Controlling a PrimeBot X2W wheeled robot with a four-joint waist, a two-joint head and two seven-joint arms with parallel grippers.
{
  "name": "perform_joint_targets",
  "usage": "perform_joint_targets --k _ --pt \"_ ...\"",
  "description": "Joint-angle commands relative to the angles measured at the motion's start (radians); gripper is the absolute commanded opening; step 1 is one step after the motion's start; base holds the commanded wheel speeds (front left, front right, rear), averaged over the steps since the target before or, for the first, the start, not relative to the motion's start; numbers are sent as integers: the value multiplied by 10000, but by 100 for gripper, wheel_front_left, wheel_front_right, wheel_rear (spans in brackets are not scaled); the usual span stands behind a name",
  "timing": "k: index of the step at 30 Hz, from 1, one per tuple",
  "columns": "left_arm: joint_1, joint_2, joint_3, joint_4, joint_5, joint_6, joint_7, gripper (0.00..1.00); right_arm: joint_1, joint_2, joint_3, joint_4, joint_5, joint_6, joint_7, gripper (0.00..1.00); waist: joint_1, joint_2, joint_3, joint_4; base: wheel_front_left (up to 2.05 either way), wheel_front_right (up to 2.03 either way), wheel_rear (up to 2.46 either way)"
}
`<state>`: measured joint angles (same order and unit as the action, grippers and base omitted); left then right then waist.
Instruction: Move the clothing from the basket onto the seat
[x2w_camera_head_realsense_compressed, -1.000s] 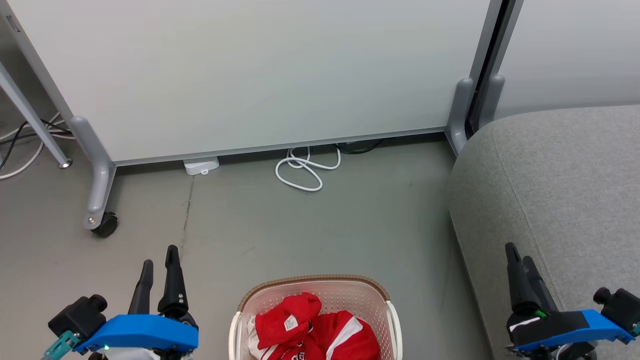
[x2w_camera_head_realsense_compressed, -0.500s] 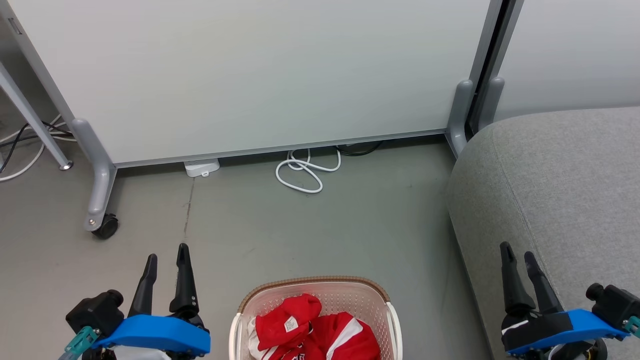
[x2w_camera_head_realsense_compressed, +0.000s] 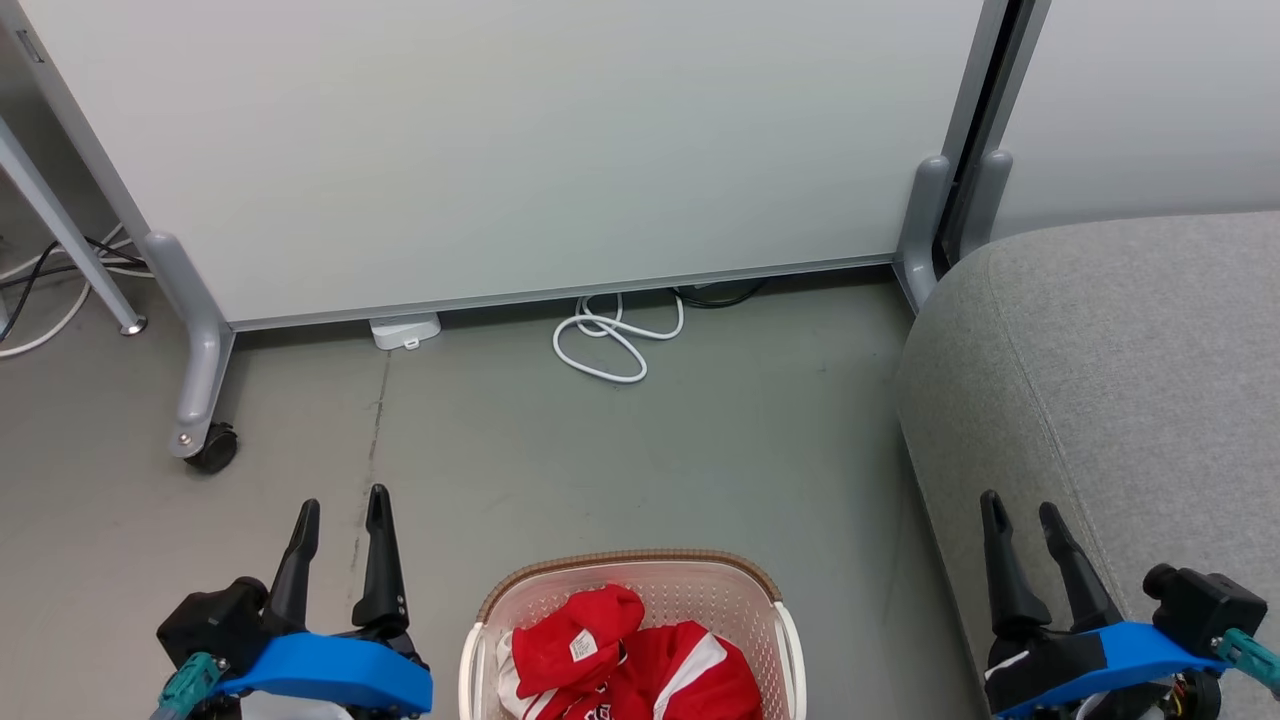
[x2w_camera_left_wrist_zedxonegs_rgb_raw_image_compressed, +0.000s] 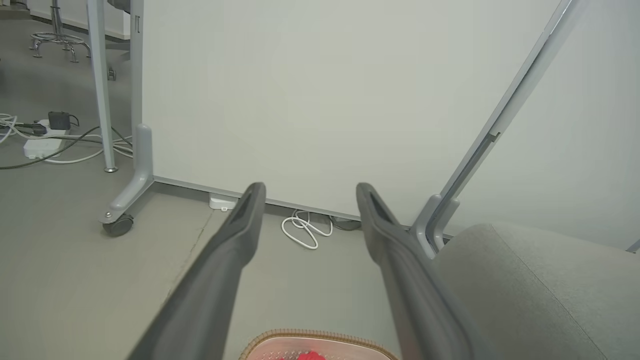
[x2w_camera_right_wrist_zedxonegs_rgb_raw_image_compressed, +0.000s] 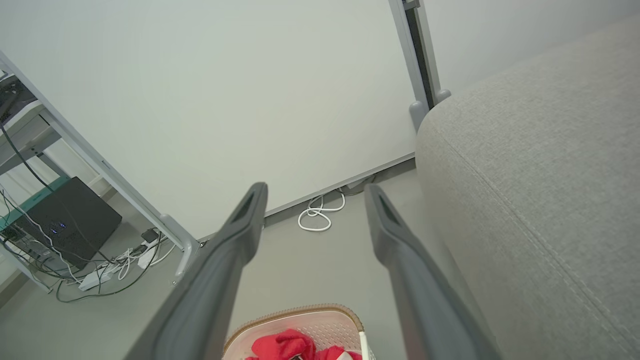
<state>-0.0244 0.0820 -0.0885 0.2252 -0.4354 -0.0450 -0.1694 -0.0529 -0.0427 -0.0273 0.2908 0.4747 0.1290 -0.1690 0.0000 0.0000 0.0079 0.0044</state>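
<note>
Red clothing (x2w_camera_head_realsense_compressed: 620, 655) with white trim lies bunched inside the cream basket (x2w_camera_head_realsense_compressed: 790, 640), which stands on the floor at the bottom middle of the head view. The grey seat (x2w_camera_head_realsense_compressed: 1120, 380) fills the right side. My left gripper (x2w_camera_head_realsense_compressed: 342, 500) hovers open to the left of the basket, nothing between its fingers. My right gripper (x2w_camera_head_realsense_compressed: 1020, 505) is open too, over the seat's front edge to the basket's right. The basket's brown rim (x2w_camera_left_wrist_zedxonegs_rgb_raw_image_compressed: 320, 335) and the seat (x2w_camera_left_wrist_zedxonegs_rgb_raw_image_compressed: 525, 290) show in the left wrist view. Basket (x2w_camera_right_wrist_zedxonegs_rgb_raw_image_compressed: 320, 317), clothing (x2w_camera_right_wrist_zedxonegs_rgb_raw_image_compressed: 285, 345) and seat (x2w_camera_right_wrist_zedxonegs_rgb_raw_image_compressed: 540, 175) show in the right wrist view.
A white partition panel (x2w_camera_head_realsense_compressed: 500, 150) on castored grey feet (x2w_camera_head_realsense_compressed: 200, 440) stands behind the basket. A coiled white cable (x2w_camera_head_realsense_compressed: 610, 340) and a small white box (x2w_camera_head_realsense_compressed: 405, 330) lie at its base. More cables and a power strip (x2w_camera_left_wrist_zedxonegs_rgb_raw_image_compressed: 40, 142) lie at the far left.
Both grippers have shifted slightly rightward and leftward respectively, toward the basket. Both stayed open. Basket and clothing have not moved.
</note>
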Motion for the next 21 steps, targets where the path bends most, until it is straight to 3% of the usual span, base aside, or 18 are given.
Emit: perform_joint_targets --k 1,21 --pt "-199 22 -15 -60 248 5 -90 100 -173 -75 9 -24 -243 16 -99 100 0 0 -6 5 0 0 0" --pt "-166 -134 75 563 1417 -146 -531 100 -254 -89 113 424 -1958 22 -526 100 0 0 -73 0 0 0 0"
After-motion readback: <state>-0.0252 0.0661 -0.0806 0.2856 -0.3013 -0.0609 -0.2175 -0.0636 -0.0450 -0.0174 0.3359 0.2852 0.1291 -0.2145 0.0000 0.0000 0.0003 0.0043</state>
